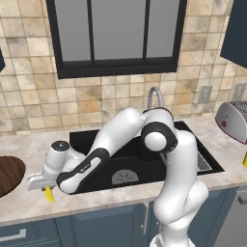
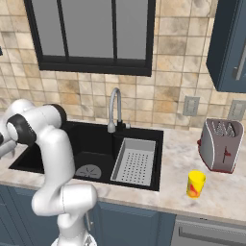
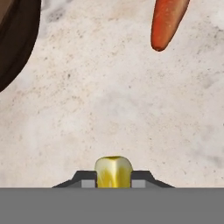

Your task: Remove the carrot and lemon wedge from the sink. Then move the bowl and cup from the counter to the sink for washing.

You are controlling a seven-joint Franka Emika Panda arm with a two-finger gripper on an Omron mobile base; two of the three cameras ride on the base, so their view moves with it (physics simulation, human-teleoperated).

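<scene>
My gripper (image 1: 47,189) hangs low over the beige counter (image 1: 29,205) just left of the black sink (image 1: 144,166), shut on the yellow lemon wedge (image 1: 49,195). The hand view has the lemon wedge (image 3: 113,171) pinched between the two dark finger tips, a little above the counter (image 3: 109,100). The orange carrot (image 3: 168,22) lies on the counter ahead of the hand. The dark brown bowl (image 1: 7,174) sits on the counter at the far left, its rim (image 3: 17,39) close to the hand. The yellow cup (image 2: 195,184) stands on the counter right of the sink (image 2: 86,144).
A curved silver faucet (image 2: 114,108) rises behind the basin, and a grey perforated tray (image 2: 134,161) fills its right part. A silver toaster (image 2: 221,144) stands at the back right near the cup. My arm arches over the sink's left half.
</scene>
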